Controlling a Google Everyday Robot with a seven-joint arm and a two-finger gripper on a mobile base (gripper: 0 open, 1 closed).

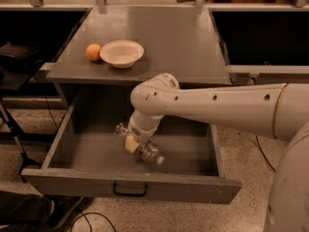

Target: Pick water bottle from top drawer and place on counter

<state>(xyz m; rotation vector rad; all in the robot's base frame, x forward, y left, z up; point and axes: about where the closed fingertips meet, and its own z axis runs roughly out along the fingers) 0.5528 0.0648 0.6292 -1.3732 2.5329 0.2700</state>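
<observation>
Lowest in the frame, the top drawer stands pulled fully out toward the camera. Its flat front panel and black bar handle face forward, so the whole grey floor is open from above. That is why the arm can reach straight down into it.

Just behind the front panel, in the middle of the frame, the water bottle lies slanted inside the drawer. Its pale cap points toward the lower right and its clear base toward the upper left. The pincer is over the bottle's middle, with a yellowish pad pressed against the label band. It looks to be pinching the bottle across its width, the sensible place to take a crinkled, springy thing so that neither end droops. Whether the bottle rests on the drawer floor or hangs just clear of it cannot be told.

The white arm comes in from the right edge and bends down over the drawer's rear edge.

Farther back, in the upper half, the worktop carries a pale bowl with an orange just beside it at the left. The bare stretch to the right of them seems the natural place to set the bottle.
</observation>
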